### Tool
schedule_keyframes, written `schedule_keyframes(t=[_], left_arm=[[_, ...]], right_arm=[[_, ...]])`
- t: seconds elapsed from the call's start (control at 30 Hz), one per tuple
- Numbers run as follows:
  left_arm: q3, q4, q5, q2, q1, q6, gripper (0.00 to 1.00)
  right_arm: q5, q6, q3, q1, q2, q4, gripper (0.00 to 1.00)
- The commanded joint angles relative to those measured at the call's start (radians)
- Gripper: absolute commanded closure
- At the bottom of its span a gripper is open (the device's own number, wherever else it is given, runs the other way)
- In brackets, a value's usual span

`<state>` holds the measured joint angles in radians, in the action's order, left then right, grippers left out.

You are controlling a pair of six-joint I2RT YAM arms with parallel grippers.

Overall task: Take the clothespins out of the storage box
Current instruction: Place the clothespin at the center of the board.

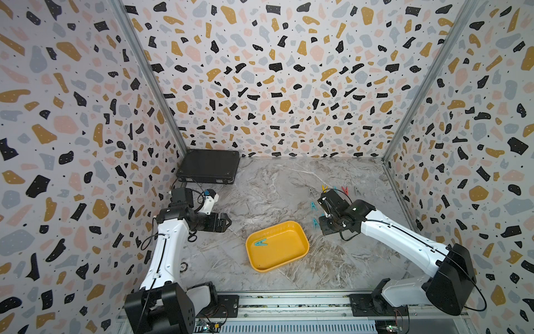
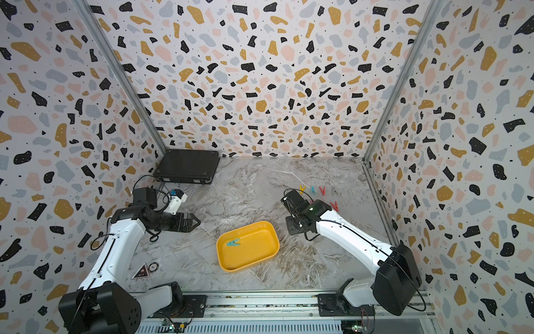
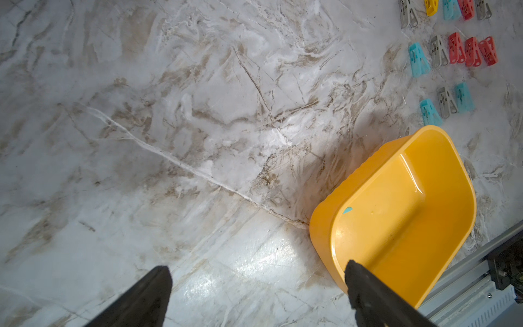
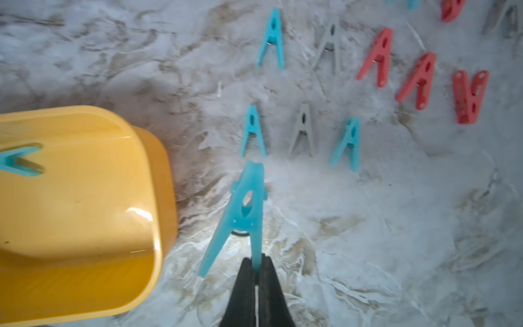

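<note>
A flat black case point(image 1: 208, 167) lies at the far left corner of the desk point(image 1: 274, 185), and no label on it can be read. By the near left corner, a triangular sticker point(image 2: 141, 271) and a round sticker point(image 2: 153, 266) carry writing too small to read. The left hand point(image 3: 257, 267) hangs over bare desk, fingers spread wide and empty. The yellow storage box point(image 1: 286, 251) sits mid-desk toward the near edge, its long axis running near-left to far-right. A lone clothespin point(image 1: 260, 242), teal, lies flat at the box's left end, along that axis, legs spreading toward the box's middle. The right hand point(image 4: 256, 264) is clamped on one leg of a teal clothespin point(image 4: 246, 203), whose tip points away from the hand. Toward the right edge the other clothespins point(image 4: 304, 130) lie in rows with their long axes parallel; two red clothespins and the yellow one are reversed.
</note>
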<state>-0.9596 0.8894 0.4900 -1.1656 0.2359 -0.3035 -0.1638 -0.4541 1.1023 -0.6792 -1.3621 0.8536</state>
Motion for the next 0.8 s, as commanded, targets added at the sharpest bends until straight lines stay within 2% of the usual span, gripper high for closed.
schedule_keyframes(t=[0.0,0.3,0.77], left_arm=[[0.004,0.009,0.02,-0.001,0.006,-0.019,0.0],[0.005,0.009,0.022,0.001,0.006,-0.02,0.0],[0.004,0.009,0.022,-0.002,0.006,-0.022,0.0]], right_arm=[[-0.012,0.107,-0.013,0.076,0.025,0.091,1.0],[0.012,0.206,-0.039,0.296,-0.062,0.086,1.0],[-0.03,0.191,-0.023,0.382,-0.217,-0.024,1.0]])
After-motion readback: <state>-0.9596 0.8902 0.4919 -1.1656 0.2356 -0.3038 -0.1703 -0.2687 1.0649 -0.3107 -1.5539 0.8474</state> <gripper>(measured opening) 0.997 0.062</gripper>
